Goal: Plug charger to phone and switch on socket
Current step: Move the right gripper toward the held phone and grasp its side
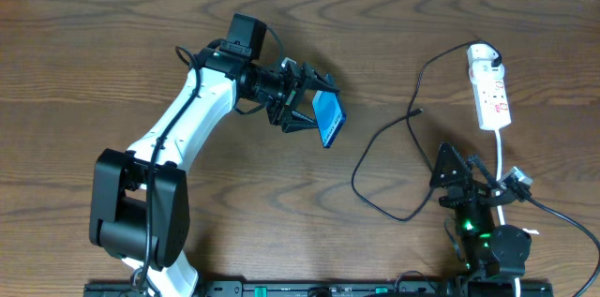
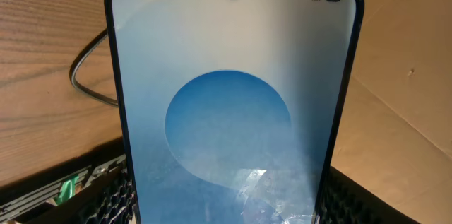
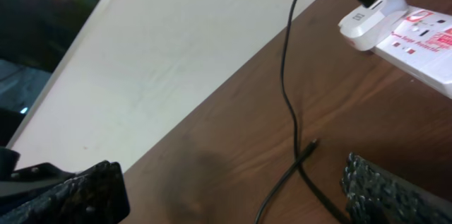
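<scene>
Phone [image 1: 329,117] is clamped by its long edges in your left gripper [image 1: 309,110], near the middle of the table [image 1: 112,44], and it is tilted in the overhead view. In the left wrist view the phone [image 2: 233,111] fills about half the frame. Its lower end is cut off, so you cannot see the port. Your right gripper [image 1: 469,173] stands wide open with nothing between its fingers [image 3: 78,189]. The charger [image 1: 361,170] lies looped on the wood with its tip [image 3: 313,141] free, well apart from the phone. The socket [image 1: 491,91] lies at the far right. The right wrist view cuts it off at the edge, and you cannot make out its switch position.
</scene>
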### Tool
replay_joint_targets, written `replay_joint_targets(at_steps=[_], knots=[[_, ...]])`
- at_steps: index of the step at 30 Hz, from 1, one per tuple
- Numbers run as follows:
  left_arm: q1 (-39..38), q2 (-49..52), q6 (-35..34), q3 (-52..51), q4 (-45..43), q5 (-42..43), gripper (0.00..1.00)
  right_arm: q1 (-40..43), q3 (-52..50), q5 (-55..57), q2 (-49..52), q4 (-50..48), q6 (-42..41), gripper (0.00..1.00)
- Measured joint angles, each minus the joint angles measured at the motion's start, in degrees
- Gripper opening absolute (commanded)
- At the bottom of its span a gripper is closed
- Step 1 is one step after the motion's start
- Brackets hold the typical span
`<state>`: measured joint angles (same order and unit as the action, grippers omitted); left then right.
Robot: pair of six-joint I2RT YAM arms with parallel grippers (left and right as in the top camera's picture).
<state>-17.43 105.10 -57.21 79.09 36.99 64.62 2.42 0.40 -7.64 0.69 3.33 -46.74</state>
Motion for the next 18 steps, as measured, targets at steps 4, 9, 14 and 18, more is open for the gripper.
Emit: replay_joint_targets(at_steps=[4, 9, 14, 18], knots=[[0.00, 0.00, 0.00, 0.00, 0.00, 0.00, 0.64, 0.00, 0.00, -3.85, 0.00, 0.00, -1.05, 0.99], [0.00, 0.00, 0.00, 0.00, 0.00, 0.00, 0.64, 0.00, 3.06, -9.14, 1.66, 4.50, -1.88, 0.99], [0.00, 0.00, -0.02, 0.00, 0.00, 0.00, 0.64, 0.00, 14.56, -11.37, 8.13, 13.40, -1.55, 0.99], [0.00, 0.00, -0.02, 0.00, 0.02, 0.00, 0.64, 0.00, 25.79, -13.31, 15.98, 18.05, -0.24, 0.99]])
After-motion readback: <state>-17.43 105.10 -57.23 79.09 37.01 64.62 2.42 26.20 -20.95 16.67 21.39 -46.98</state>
